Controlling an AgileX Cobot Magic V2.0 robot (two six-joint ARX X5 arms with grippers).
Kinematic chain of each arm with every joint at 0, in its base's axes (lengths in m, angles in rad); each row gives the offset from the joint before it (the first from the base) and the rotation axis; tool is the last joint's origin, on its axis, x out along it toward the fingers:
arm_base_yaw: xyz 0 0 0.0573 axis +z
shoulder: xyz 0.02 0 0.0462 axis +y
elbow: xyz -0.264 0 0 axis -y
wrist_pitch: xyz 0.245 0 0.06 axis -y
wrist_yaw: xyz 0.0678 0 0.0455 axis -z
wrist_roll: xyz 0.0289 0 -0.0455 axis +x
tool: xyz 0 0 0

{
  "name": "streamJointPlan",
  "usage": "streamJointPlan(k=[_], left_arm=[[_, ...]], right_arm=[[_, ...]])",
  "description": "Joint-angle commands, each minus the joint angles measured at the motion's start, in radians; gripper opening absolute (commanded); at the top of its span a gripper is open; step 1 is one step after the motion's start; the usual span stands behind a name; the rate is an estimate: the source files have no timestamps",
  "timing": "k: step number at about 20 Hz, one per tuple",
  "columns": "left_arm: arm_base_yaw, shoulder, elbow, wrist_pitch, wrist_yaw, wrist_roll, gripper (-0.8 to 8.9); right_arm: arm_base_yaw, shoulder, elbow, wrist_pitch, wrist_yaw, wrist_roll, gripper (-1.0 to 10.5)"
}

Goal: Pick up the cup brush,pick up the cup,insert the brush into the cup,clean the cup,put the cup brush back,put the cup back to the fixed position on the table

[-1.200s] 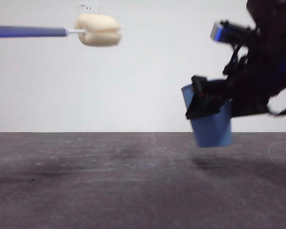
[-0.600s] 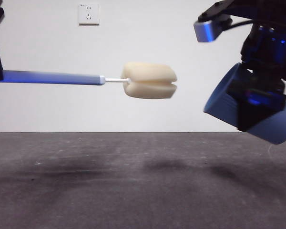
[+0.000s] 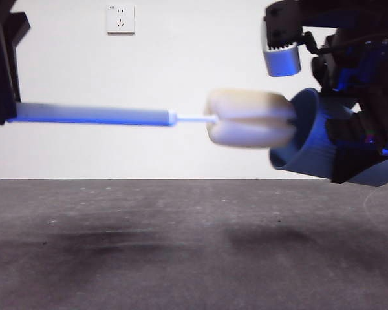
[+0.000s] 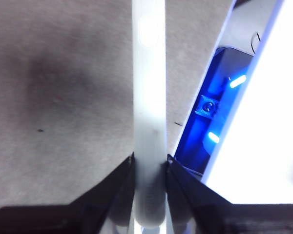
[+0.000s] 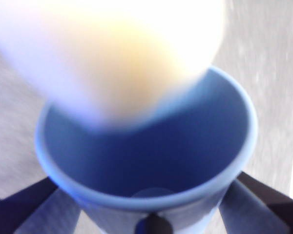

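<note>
Two grippers were up in the air over the table (image 3: 181, 245). The left gripper (image 4: 149, 165) pinched the cup brush (image 3: 246, 118) by its handle, held level. The right gripper (image 5: 151, 222) squeezed the cup (image 3: 317, 145), tipped sideways. The sponge head was just going into the cup's open mouth.

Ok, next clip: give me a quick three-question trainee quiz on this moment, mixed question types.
1. True or false: the cup stands upright on the table.
2. Which gripper holds the brush? A) left B) right
3. Fill in: the brush's sponge head is at the cup's ____.

Key: 1. False; the right gripper holds it tilted in the air. 2. A; the left gripper clamps the handle. 3. Mouth, just entering.
</note>
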Motion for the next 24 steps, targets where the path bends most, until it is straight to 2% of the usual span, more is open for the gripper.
streamJointPlan(k=[1, 4, 11, 13, 17, 20, 24], left_arm=[[-0.021, 0.032, -0.001, 0.034, 0.005, -0.011, -0.09], [-0.049, 0.072, -0.001, 0.087, 0.024, -0.049, -0.09], [-0.103, 0.126, -0.001, 0.198, 0.053, -0.127, -0.09], [-0.105, 0.126, -0.001, 0.189, 0.045, -0.135, -0.08], [-0.087, 0.115, -0.001, 0.085, -0.058, -0.146, -0.08], [-0.068, 0.089, -0.001, 0.031, -0.057, -0.145, -0.08], [-0.067, 0.078, -0.001, 0.015, -0.055, -0.145, -0.08]], right_arm=[[0.040, 0.021, 0.002, 0.006, 0.032, -0.030, -0.1], [0.103, 0.051, 0.002, 0.003, 0.055, -0.057, -0.1], [0.232, 0.128, 0.002, 0.048, 0.054, -0.056, -0.1], [0.235, 0.129, 0.002, 0.048, 0.056, -0.048, -0.1], [0.202, 0.129, 0.002, 0.035, 0.135, -0.047, -0.1], [0.166, 0.129, 0.002, 0.012, 0.133, -0.014, -0.1], [0.154, 0.128, 0.002, 0.023, 0.130, -0.014, -0.1]])
